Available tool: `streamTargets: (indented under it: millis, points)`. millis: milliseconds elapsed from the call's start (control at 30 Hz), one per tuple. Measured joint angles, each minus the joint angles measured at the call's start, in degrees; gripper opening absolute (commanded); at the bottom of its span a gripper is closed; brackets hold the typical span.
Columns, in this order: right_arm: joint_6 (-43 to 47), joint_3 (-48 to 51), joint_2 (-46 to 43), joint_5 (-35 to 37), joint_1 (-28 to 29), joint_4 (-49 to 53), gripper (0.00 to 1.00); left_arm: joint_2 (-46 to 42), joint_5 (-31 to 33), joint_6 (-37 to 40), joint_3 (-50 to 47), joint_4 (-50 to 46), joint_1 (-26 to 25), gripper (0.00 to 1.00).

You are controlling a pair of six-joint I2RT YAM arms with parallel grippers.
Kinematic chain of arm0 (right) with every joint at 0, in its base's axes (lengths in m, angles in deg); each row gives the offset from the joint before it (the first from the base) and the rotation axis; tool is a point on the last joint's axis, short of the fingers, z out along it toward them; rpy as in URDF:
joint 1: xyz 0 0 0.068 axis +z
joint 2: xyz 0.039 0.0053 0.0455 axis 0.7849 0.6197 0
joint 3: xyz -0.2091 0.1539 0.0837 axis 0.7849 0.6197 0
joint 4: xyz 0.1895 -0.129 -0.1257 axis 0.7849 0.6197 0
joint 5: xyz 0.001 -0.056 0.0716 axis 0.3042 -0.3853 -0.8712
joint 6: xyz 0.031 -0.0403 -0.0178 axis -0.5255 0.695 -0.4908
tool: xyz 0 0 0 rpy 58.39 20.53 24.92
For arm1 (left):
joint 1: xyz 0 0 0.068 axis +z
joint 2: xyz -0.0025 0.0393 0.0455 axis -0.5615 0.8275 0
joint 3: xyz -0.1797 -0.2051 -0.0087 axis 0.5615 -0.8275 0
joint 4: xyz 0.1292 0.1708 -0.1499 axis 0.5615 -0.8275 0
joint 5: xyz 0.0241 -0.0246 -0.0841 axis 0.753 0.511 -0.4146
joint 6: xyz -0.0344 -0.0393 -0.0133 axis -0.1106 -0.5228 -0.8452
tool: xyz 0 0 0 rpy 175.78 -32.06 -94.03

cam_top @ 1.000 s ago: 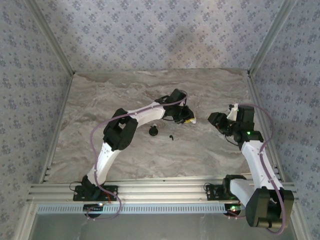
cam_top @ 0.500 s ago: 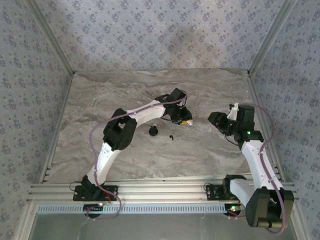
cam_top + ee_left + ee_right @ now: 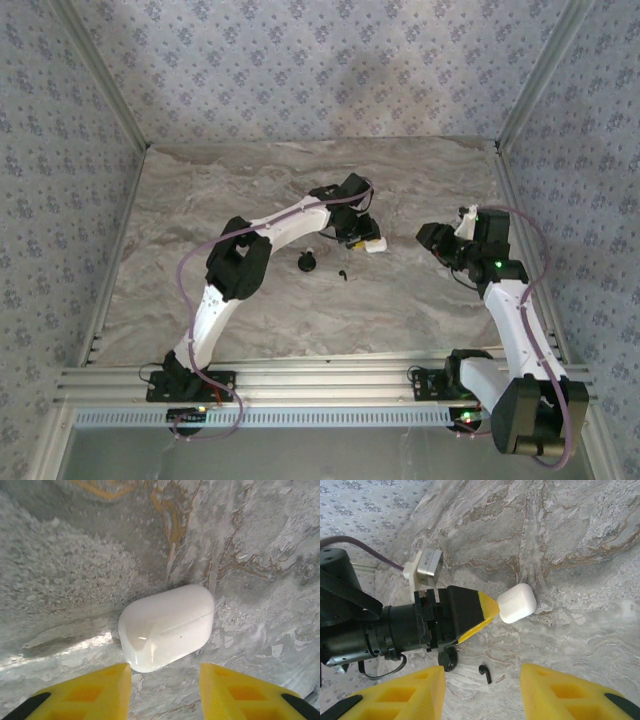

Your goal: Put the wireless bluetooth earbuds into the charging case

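While the left gripper (image 3: 165,674) gapes, the case (image 3: 167,627) lies — apparently closed.

I see two machines of the same build. The white-and-black left arm (image 3: 285,228) and white-and-black right arm (image 3: 520,315) have glossy white shell links joined by chunky black cylindrical joint housings (image 3: 240,265). A thin purple cable (image 3: 182,275) runs along each arm. A small green light (image 3: 497,266) glows on the right arm's black wrist block. The left gripper (image 3: 494,613) has a black barrel body with a grey metal box on a white bracket (image 3: 427,567) beside it. The right gripper (image 3: 482,670) carries wedge-shaped yellow plastic fingers (image 3: 405,695) with shallow rectangular recesses and black roots.
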Motion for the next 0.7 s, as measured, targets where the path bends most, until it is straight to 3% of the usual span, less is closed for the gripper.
streamTargets:
  millis: [300,533,700]
  points:
    - [0.0,-1.7,0.0,0.2,0.0,2.2,0.46,-5.7,7.7,7.0,3.5,-13.3,0.0,0.48]
    - [0.0,-2.8,1.5,1.1,1.6,2.7,0.48,-19.9,14.3,9.1,-7.0,-21.0,0.4,0.54]
    - [0.0,-2.8,2.1,2.6,4.0,3.5,0.49,-23.0,16.4,10.9,-14.2,-24.2,2.4,0.61]
